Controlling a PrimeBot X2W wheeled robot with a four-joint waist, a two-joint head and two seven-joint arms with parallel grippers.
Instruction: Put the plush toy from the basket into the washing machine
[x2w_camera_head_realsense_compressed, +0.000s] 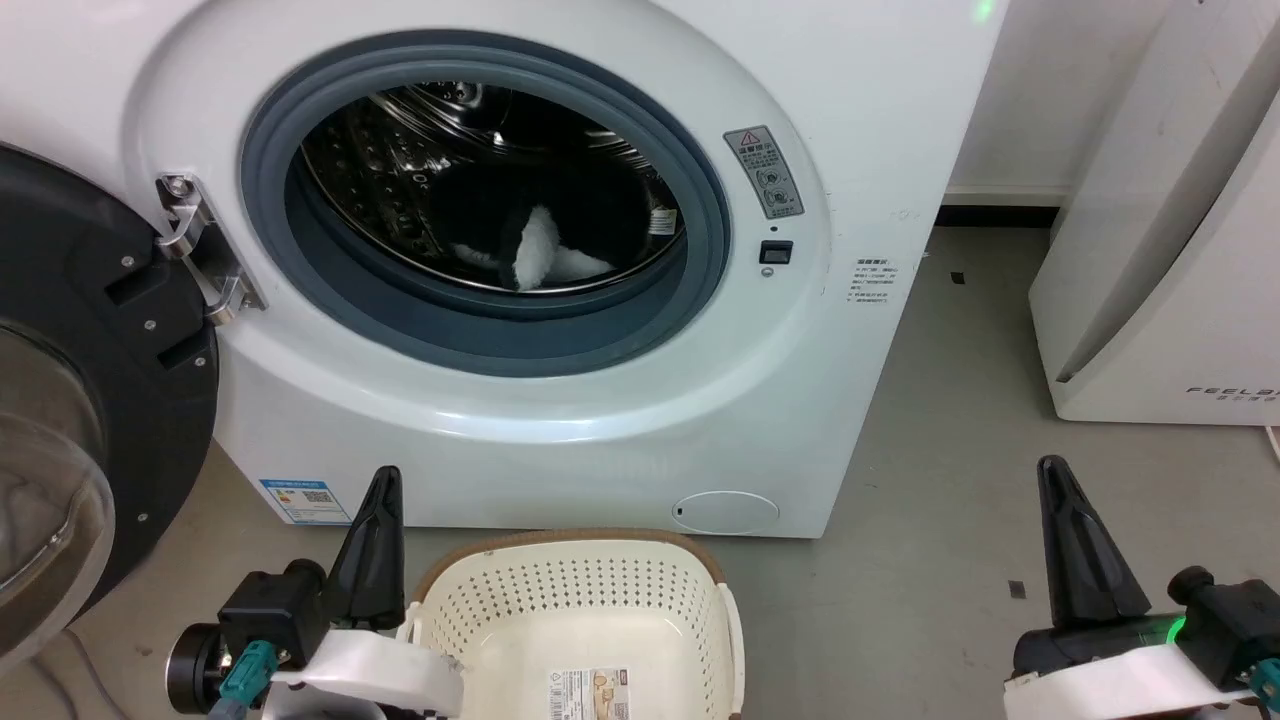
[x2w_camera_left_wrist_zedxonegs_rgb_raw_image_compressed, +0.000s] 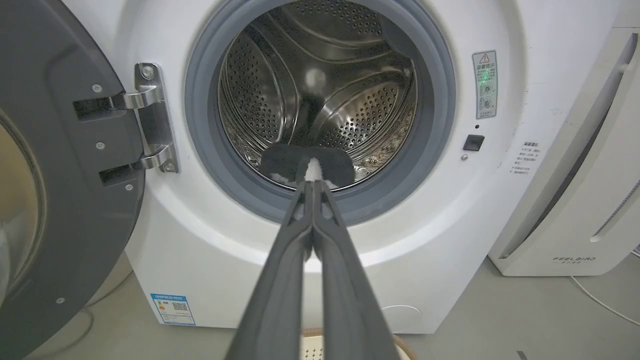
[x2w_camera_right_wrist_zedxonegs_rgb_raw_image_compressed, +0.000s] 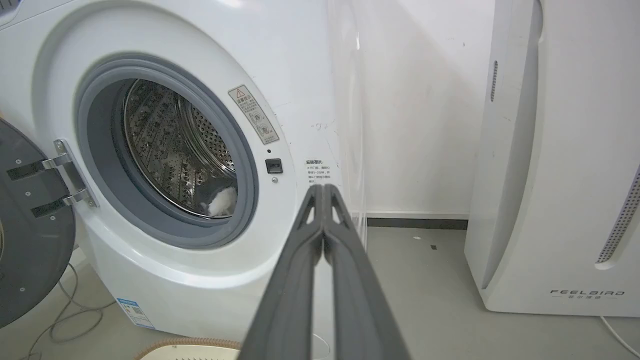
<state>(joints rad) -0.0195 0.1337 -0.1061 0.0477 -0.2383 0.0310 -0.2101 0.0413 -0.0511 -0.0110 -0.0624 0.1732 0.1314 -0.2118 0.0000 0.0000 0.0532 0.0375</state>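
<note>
The plush toy lies inside the steel drum of the washing machine, black with a white tuft showing; the toy also shows past my left fingers and as a white patch in the right wrist view. The dark door hangs open at the left. On the floor before the machine stands the cream basket, with just its paper label on the bottom. My left gripper is shut and holds nothing, just left of the basket. Far right, my right gripper is shut too.
The white slanted FEELBIRD appliance stands to the right of the machine, with grey floor between them. A cable lies on the floor under the open door. The door's hinge juts out at the port's left.
</note>
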